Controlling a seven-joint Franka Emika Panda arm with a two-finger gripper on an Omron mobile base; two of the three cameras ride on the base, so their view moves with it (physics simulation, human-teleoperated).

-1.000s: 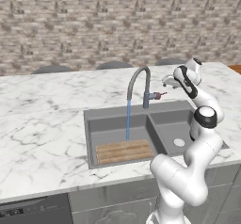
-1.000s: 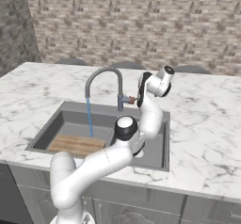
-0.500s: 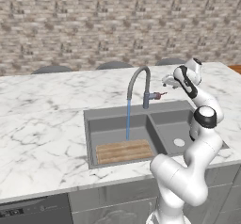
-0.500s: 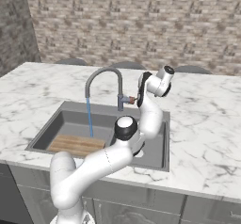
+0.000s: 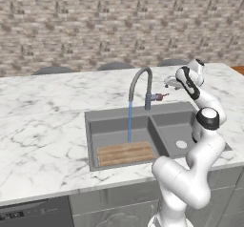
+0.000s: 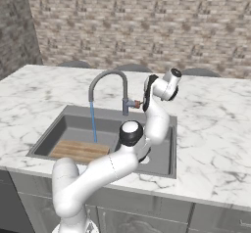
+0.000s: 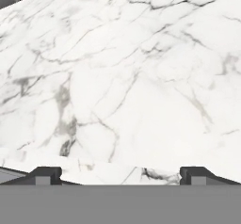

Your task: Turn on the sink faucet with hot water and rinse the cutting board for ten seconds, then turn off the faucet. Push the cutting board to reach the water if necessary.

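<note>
Water [image 5: 129, 121] runs as a thin blue stream from the arched spout of the sink faucet [image 5: 141, 84] into the left basin of the sink [image 5: 90, 135]. It lands on the basin floor just behind the cutting board [image 5: 126, 153], which lies flat along the front wall of that basin; whether the stream touches the board's rear edge cannot be determined. The left base view shows the pale round drain [image 5: 181, 144] in the right basin, which the arm covers in the right base view. The gripper [image 5: 167, 82] hovers above the marble counter [image 5: 43, 121], near the faucet's reddish-tipped lever [image 5: 161, 97] and slightly higher, apart from it. The hand view shows both dark fingertips [image 7: 44, 173] set wide apart over bare veined marble, with nothing between them. The right base view shows the hand [image 6: 164, 86] from behind.
</note>
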